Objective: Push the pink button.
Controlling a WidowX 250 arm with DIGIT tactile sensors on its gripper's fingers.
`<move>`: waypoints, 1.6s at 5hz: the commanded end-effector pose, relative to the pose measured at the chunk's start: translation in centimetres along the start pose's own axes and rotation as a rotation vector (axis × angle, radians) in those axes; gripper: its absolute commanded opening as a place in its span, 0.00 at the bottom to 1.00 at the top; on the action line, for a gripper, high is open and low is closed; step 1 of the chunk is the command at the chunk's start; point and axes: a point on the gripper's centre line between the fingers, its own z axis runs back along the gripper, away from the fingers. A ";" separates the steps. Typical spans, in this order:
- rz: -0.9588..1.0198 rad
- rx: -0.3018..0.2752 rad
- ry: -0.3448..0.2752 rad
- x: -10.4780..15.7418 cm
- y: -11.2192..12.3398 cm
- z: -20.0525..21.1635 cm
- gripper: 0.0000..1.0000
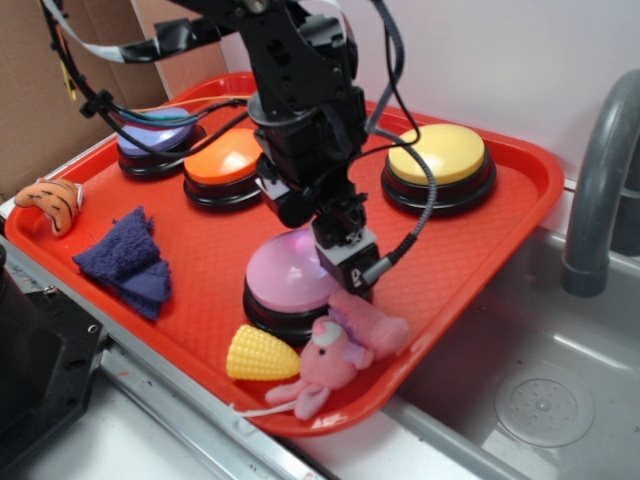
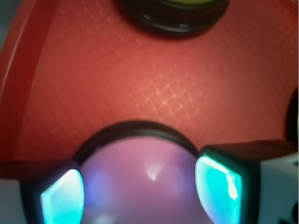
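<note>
The pink button (image 1: 285,275), a glossy pale pink dome on a black base, sits at the front middle of the red tray (image 1: 520,200). My black gripper (image 1: 342,258) is right on top of its right side, pointing down. In the wrist view the dome (image 2: 140,172) fills the space under the gripper (image 2: 140,191). The two cyan-lit pads (image 2: 63,198) stand far apart, one at each side of the dome, so the gripper is open and holds nothing. I cannot tell whether the fingertips are pressing the dome.
On the tray are a yellow button (image 1: 437,155) at the back right, an orange button (image 1: 225,160), a purple-blue button (image 1: 155,135), a blue cloth (image 1: 125,260), a toy corn (image 1: 260,355) and a pink plush animal (image 1: 335,350) beside the pink button. A tiger toy (image 1: 50,200) lies at the left rim. A grey faucet (image 1: 600,180) stands right.
</note>
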 end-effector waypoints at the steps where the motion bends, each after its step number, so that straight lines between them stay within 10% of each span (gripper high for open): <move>1: -0.013 0.042 -0.043 0.1 1.4 5.1 1.00; 4: 0.106 -0.076 -0.023 -1.4 5.0 9.9 1.00; 8: 0.137 -0.028 -0.023 -2.9 4.3 13.5 1.00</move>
